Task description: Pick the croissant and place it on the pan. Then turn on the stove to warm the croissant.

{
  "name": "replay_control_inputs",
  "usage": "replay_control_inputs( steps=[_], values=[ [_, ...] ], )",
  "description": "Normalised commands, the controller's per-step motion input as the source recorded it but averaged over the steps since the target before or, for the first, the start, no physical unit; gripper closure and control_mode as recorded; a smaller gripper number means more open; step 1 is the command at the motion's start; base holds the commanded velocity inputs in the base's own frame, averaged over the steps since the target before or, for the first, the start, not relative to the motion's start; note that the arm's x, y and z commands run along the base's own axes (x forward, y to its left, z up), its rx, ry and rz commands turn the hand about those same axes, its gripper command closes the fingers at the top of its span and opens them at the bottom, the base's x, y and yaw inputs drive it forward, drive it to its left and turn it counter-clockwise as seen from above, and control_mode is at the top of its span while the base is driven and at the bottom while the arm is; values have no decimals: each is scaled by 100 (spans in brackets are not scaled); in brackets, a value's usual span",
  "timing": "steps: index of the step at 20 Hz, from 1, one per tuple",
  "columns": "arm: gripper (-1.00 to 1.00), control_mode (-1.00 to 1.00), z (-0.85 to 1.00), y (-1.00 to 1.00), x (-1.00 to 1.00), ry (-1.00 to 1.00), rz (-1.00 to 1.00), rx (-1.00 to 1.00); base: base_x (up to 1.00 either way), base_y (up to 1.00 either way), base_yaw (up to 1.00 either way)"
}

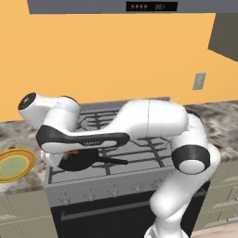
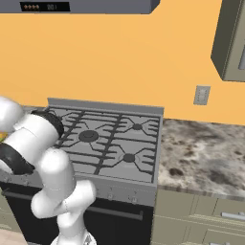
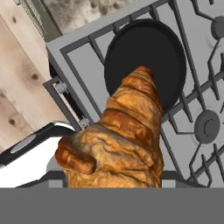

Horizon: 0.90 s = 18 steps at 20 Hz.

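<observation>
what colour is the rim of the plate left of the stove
Yellow, around a green centre; the plate shows best in the left base view, on the counter beside the stove.

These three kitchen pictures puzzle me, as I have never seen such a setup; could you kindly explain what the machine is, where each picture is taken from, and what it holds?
The machine is a white robot arm on a driving base, in a rendered kitchen. Two cameras ride on the base behind the arm, one on its left and one on its right, both looking down on the grey stove. The third sits on the hand and looks along the claw. There the croissant looms large, apparently held in the claw, above the black pan on the stove's grates. The left base view shows the pan at the stove's front left and a green plate on the counter beside it.
</observation>
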Motion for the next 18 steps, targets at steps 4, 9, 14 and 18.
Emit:
replay_control_inputs(
  steps=[4,9,14,18],
  values=[
    [100,-100,0,-100,8,-9,0,14,0,0,0],
    [100,-100,5,-55,56,7,11,12,0,0,0],
    [100,-100,10,-28,52,17,5,22,0,0,0],
    [100,-100,7,-11,48,18,4,26,0,0,0]
  ],
)
